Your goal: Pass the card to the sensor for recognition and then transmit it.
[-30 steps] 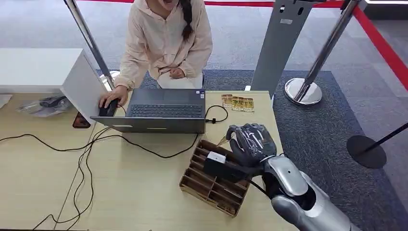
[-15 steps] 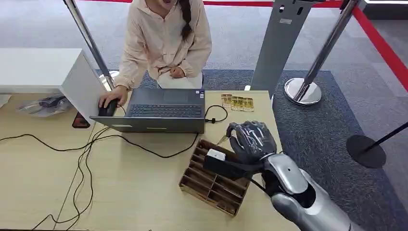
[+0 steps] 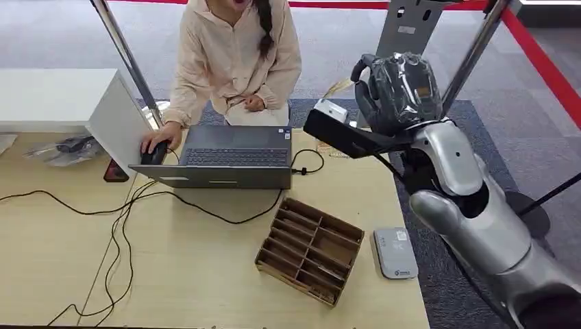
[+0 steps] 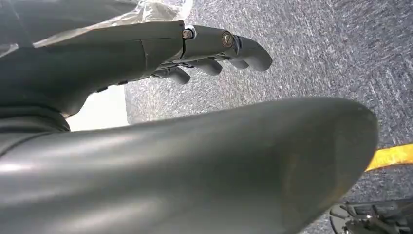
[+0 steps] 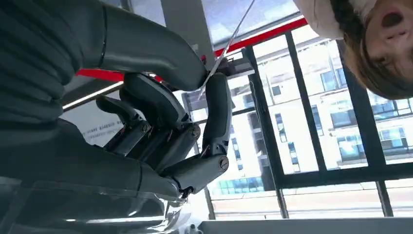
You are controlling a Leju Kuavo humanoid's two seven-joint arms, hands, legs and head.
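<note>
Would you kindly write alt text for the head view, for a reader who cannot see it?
The robot's raised right hand pinches a thin card above the wooden table, near a seated person at a laptop. A slotted cardboard organizer and grey sensor lie below.

My right arm is up high, well above the table [image 3: 205,274], silver forearm angled up from the lower right side. The right hand [image 3: 399,89] sits past the table's far edge, back of the hand toward the head cam. From the right wrist cam the thumb and a finger pinch the card [image 5: 225,48] edge-on, other fingers curled in. Left hand [image 4: 204,53] hangs below the table over carpet, fingers loosely extended, holding nothing.
</note>
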